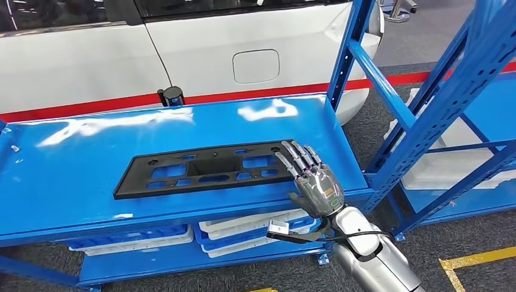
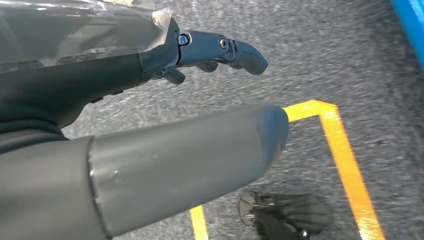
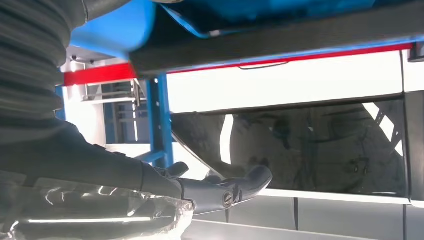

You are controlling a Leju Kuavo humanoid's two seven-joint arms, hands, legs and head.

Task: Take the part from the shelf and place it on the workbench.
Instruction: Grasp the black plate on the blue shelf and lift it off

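My right robot hand (image 1: 313,182) wide, fingers flat over right end of black panel (image 1: 204,169), centre frame. Looks stiff, light, long; best gripped by edge.

Head view: high, looking forward and down over the blue shelf (image 1: 73,158), white car (image 1: 201,55) behind it. Left wrist view: close behind the left hand (image 2: 150,125), facing grey floor with yellow tape (image 2: 345,155). Right wrist view: close behind the right hand (image 3: 220,187), low, level with the shelf edge (image 3: 280,35), facing the car (image 3: 300,80). Head and right wrist views share shelf and car.
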